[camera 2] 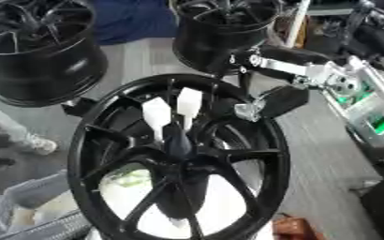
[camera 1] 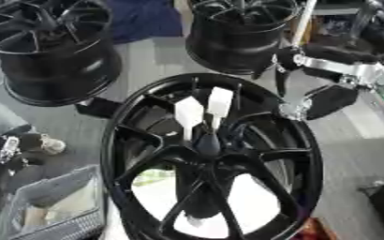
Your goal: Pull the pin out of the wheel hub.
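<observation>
- Grey floor boards (camera 1: pixel 359 140) run under the scene, with two more black wheels standing behind: one at far left (camera 1: pixel 48 47), one at top centre (camera 1: pixel 240 33).
- Nearest the camera, a large black wheel hub (camera 1: pixel 216 159) fills the middle, its spokes meeting at the centre.
- Two white pins (camera 1: pixel 203 110) with block-like tops stick up side by side from the centre, both seated in the hub.
- From the upper right comes the right hand (camera 1: pixel 326 101), black with silver joints, at the hub's upper right rim; its fingers are partly open.
- Part of the left hand shows at the left edge.
- At lower left sits a grey crate (camera 1: pixel 52 206).
</observation>
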You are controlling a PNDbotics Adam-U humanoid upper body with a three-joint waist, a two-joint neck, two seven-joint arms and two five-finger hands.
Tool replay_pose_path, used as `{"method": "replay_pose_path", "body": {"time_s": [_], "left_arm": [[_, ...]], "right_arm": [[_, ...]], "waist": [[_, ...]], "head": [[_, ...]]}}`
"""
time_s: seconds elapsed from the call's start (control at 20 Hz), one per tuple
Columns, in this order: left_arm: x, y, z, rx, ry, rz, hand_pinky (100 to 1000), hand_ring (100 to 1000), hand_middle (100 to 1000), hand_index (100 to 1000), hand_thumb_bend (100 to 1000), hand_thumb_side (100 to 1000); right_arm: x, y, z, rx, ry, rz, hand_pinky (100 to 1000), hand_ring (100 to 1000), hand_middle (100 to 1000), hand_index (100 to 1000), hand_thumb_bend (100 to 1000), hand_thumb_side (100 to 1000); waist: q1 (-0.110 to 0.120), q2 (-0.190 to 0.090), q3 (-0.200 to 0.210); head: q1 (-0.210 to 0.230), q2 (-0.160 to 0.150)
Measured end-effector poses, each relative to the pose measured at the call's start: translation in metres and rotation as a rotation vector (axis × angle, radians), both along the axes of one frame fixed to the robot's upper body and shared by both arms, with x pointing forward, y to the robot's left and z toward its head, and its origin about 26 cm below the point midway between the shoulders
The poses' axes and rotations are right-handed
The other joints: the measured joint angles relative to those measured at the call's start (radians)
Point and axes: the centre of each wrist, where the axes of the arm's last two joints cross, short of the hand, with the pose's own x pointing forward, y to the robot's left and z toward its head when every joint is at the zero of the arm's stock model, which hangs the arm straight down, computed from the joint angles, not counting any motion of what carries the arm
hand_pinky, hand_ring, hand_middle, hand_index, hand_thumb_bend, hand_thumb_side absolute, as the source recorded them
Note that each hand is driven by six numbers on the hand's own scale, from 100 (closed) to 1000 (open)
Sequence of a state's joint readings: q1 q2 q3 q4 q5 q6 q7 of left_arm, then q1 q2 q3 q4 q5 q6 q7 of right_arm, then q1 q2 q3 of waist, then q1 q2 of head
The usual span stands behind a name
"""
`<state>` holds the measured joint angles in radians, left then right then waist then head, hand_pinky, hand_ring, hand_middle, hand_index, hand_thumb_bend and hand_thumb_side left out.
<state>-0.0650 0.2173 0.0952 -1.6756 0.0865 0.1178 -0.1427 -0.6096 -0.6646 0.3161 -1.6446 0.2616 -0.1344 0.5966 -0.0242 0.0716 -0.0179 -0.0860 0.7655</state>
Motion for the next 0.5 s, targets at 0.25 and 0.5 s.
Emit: {"method": "replay_pose_path", "body": {"time_s": [0.25,0.5], "left_arm": [[0.002,-0.002,0.002,0.001,-0.006,-0.014,590,796,692,851,100,716],[0.002,-0.003,0.002,0.001,-0.003,-0.02,591,797,693,851,100,716]], "right_arm": [[0.022,0.009,-0.001,-0.036,0.006,-0.011,555,459,786,945,304,496],[0.041,0.015,-0.004,-0.08,0.01,-0.039,555,462,813,954,323,510]], "waist": [[0.001,0.004,0.008],[0.001,0.008,0.012]], "head": [[-0.016,0.0],[-0.033,0.0]]}}
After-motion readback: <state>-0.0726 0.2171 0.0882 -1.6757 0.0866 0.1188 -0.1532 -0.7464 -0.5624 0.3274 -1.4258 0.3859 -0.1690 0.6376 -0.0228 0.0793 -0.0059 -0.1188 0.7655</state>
